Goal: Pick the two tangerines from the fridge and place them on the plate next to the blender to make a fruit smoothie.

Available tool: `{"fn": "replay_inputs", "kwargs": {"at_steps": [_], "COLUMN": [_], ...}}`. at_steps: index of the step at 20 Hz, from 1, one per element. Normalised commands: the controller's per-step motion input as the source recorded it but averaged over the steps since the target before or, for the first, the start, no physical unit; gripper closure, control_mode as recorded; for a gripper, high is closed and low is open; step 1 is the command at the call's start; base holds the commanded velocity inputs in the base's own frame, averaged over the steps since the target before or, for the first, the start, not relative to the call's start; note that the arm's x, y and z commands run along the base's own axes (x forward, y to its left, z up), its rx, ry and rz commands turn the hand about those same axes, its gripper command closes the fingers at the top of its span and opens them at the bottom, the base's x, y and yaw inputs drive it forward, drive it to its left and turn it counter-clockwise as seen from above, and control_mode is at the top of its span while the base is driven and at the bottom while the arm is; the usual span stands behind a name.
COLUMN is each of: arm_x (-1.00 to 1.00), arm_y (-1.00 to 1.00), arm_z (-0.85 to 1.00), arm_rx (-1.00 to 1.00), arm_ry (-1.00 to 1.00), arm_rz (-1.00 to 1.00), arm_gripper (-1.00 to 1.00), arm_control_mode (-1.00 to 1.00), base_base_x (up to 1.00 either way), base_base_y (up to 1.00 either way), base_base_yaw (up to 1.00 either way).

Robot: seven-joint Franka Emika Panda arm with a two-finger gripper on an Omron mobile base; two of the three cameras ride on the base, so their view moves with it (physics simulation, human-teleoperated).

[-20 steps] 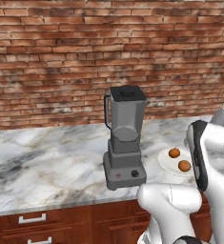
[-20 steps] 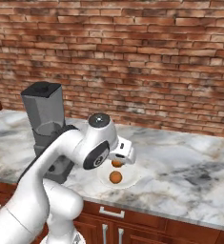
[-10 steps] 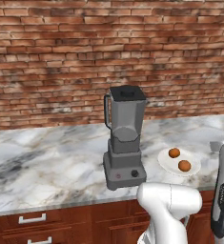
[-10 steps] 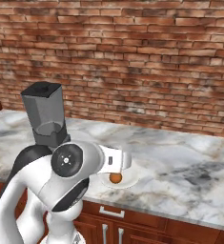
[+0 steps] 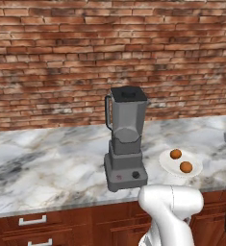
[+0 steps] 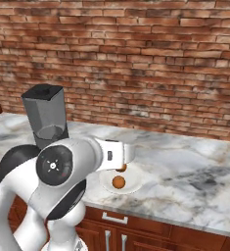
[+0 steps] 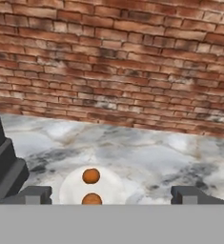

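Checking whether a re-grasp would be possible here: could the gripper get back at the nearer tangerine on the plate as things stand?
Probably yes. The gripper is open, its fingertips spread wide, and the nearer tangerine lies uncovered on the plate ahead of it. The blender stands off to one side.

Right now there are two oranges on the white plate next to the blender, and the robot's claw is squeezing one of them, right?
Not quite. The two oranges do sit on the white plate next to the blender, but the claw isn't squeezing either one. The hand view shows its fingers spread wide, with both oranges lying free between them.
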Motion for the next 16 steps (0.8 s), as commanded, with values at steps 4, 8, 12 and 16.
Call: {"fn": "replay_inputs", "kwargs": {"at_steps": [4,8,12,16], "arm_x": [-0.05,-0.03,0.02,0.24], "arm_y": [0.05,0.04,0.21,0.07], "arm_z": [-0.11,-0.06,-0.09,-0.07], "arm_rx": [-0.11,-0.12,-0.24,-0.18], "arm_ry": [-0.11,-0.08,-0.02,0.02], "arm_rz": [0.0,0.0,-0.02,-0.09], "arm_gripper": [-1.0,-1.0,-1.0,-1.0], "arm_control_mode": [-1.0,-1.0,-1.0,-1.0], "base_base_x": [0.0,0.0,0.0,0.0], "base_base_y": [0.0,0.0,0.0,0.0], "base_base_yaw": [0.0,0.0,0.0,0.0]}}
